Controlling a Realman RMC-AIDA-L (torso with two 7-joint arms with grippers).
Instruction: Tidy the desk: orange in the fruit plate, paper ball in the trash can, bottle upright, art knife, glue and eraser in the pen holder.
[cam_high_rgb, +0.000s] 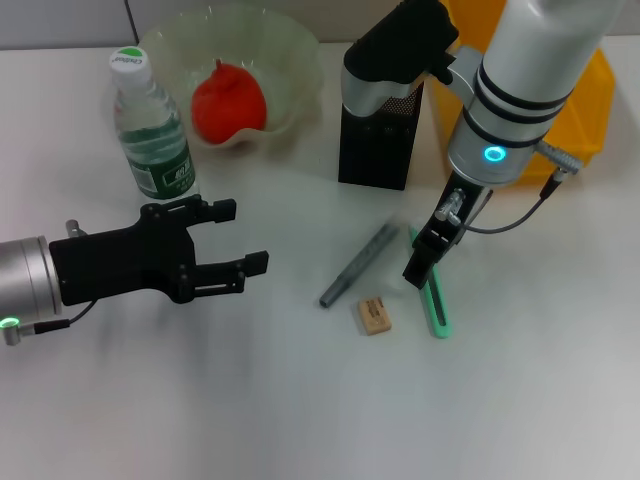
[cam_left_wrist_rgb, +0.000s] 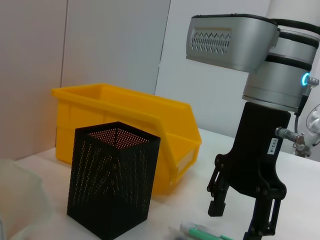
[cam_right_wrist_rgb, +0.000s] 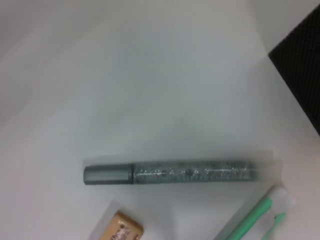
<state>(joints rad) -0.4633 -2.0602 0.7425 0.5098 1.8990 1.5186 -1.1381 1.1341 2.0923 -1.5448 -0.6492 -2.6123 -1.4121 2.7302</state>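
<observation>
Eraser (cam_high_rgb: 374, 314) lies on the white desk (cam_high_rgb: 250, 400) beside the grey glue stick (cam_high_rgb: 358, 264) and green art knife (cam_high_rgb: 434, 298): light, stiff, best pinched across short sides. Right gripper (cam_high_rgb: 422, 262) hovers over them, probably open; left gripper (cam_high_rgb: 240, 238) idles open. Behind: pen holder (cam_high_rgb: 374, 140).
</observation>
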